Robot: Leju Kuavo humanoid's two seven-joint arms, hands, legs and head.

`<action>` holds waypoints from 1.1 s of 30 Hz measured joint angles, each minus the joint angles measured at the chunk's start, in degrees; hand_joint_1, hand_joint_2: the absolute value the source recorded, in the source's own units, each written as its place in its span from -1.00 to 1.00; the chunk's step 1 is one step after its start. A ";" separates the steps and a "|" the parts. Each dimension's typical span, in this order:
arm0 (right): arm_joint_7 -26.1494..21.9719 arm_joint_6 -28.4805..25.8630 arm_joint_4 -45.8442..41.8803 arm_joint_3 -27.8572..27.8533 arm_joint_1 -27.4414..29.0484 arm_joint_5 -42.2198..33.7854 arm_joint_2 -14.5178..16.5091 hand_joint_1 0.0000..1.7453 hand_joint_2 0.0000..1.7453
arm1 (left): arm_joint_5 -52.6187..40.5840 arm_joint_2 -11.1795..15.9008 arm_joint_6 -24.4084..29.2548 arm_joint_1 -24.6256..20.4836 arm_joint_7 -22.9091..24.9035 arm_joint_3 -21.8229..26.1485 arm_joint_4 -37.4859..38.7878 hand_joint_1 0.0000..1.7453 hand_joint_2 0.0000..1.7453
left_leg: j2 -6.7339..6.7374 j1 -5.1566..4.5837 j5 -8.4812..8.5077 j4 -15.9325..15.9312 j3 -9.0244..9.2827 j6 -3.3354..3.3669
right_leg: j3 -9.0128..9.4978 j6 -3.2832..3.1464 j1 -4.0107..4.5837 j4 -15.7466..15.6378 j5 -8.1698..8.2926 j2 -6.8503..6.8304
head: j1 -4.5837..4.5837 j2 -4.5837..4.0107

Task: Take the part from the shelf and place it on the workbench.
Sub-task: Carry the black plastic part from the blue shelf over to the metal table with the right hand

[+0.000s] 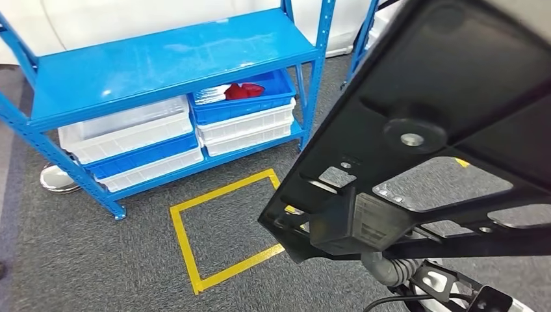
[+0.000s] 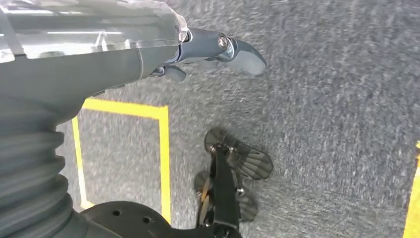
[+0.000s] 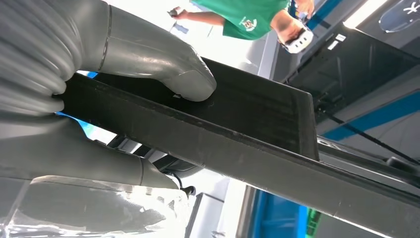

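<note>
A large flat black plastic part [image 1: 422, 130] with ribs and cut-outs hangs close to the head camera and covers the right side of that view. My right hand [image 3: 124, 99] grips one edge of the part [image 3: 257, 129], its thumb [image 3: 190, 82] pressed on the upper face and the palm under it. In the head view the grey ribbed wrist [image 1: 390, 268] shows below the part. My left hand [image 2: 213, 49] hangs over the grey carpet, fingers loosely extended, holding nothing.
A blue metal shelf [image 1: 169, 58] stands at the back left, with white bins [image 1: 130, 136] and a blue bin [image 1: 243, 97] holding something red. A yellow taped square [image 1: 224, 227] marks the carpet before it. A person in a green shirt [image 3: 247, 17] stands beyond the part.
</note>
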 joint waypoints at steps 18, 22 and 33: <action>0.22 -4.09 0.96 5.60 -3.44 0.29 -0.33 1.00 1.00 | -2.32 -0.39 -0.27 -0.29 -1.14 -0.62 0.00 -1.00 1.00 | 0.74 -0.01 -8.85 18.29 -7.87 -2.94 | 4.87 -2.86 0.36 -9.74 5.36 -0.15 | -0.02 -0.01; 0.26 -3.86 1.79 6.05 -4.73 -0.22 -0.33 1.00 1.00 | -2.20 -0.40 -0.39 -0.36 -1.21 -0.62 0.00 -1.00 1.00 | -1.97 0.34 -1.79 5.48 -2.09 -2.48 | 4.88 -2.39 0.31 -9.47 5.53 2.65 | -0.02 -0.01; 0.65 -2.99 5.58 6.02 -10.11 -3.49 -0.03 1.00 1.00 | -1.32 -1.06 -0.42 -0.76 -2.67 -0.46 0.00 -1.00 1.00 | 2.05 0.33 0.46 -0.26 -0.49 -0.24 | -3.45 0.33 -0.16 6.58 -1.78 -0.92 | 0.00 -0.01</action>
